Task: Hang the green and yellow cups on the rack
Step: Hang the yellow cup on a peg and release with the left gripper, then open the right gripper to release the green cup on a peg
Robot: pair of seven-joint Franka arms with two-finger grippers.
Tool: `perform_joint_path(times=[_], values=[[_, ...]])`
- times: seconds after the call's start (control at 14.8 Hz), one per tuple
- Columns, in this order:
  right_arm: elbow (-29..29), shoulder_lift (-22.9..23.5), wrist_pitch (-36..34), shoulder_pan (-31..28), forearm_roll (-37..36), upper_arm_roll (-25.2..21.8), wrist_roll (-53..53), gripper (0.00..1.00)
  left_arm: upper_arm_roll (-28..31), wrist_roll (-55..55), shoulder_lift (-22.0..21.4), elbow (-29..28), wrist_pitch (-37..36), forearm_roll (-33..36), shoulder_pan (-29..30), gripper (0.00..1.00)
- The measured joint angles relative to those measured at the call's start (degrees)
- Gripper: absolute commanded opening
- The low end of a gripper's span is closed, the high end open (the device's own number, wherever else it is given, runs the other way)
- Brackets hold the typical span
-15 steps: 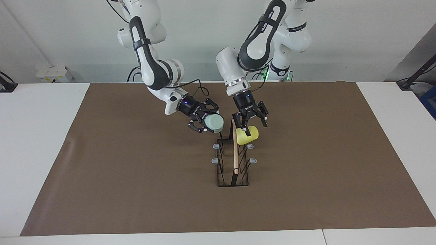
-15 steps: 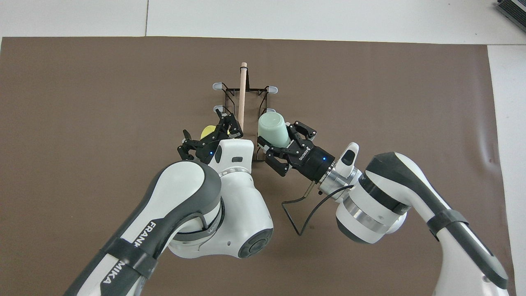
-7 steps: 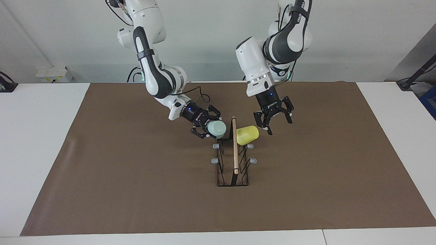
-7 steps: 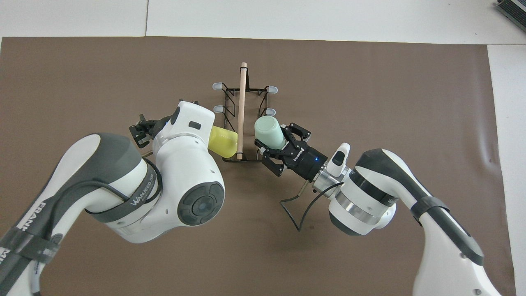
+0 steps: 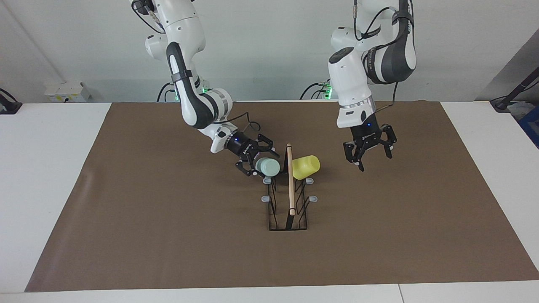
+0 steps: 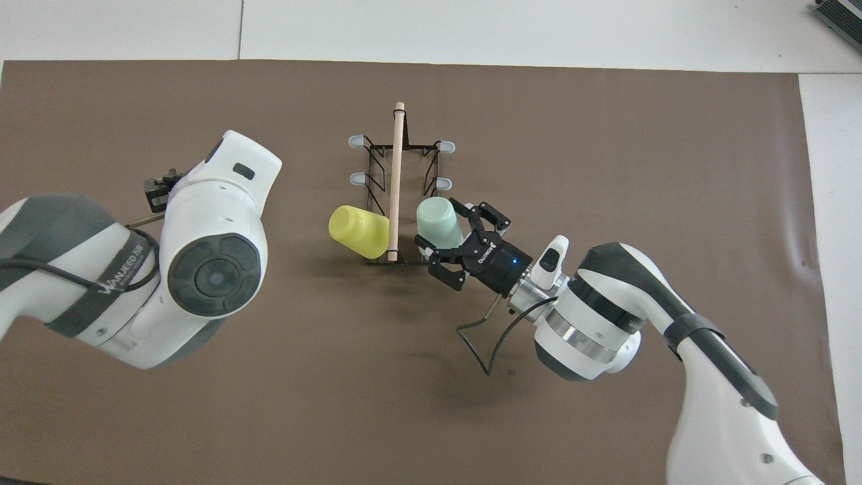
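Note:
The rack stands in the middle of the brown mat, its wooden rod along the top. The yellow cup hangs tilted on the prong nearest the robots on the left arm's side, and it also shows in the overhead view. My left gripper is open and empty in the air beside it, toward the left arm's end; from overhead only its tip shows. My right gripper is opening around the green cup, which hangs on the rack's nearest prong on the right arm's side.
The brown mat covers most of the white table. Several grey-tipped prongs farther from the robots carry nothing. A cable loop hangs under the right wrist.
My left gripper has let go of the yellow cup and pulled away toward the left arm's end. My right gripper has brought the green cup down and in against the rack.

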Motion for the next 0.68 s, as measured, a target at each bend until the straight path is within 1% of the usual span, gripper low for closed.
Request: perform_joint_path(times=[0.2,0.34,0.54,0.68], values=[[0.3,-0.1,0.0,-0.1,0.0,0.0,0.0,1.0,0.0,9.4,-0.7,-0.2,0.0,-5.6,3.8,1.0],[0.3,-0.6,0.1,-0.2,0.0,-0.2,0.0,1.0,0.0,16.0,-1.3,-0.8,0.0,-10.8,6.2,1.0],[0.2,-2.6,2.4,-0.2,0.0,-0.3,0.0,1.0,0.1,26.4,-2.5,-1.7,-0.1,-19.1,9.4,1.0],[0.2,-4.7,5.0,-0.2,0.0,-0.3,0.0,1.0,0.1,31.2,-3.5,-3.0,-0.1,-21.6,11.2,1.0]])
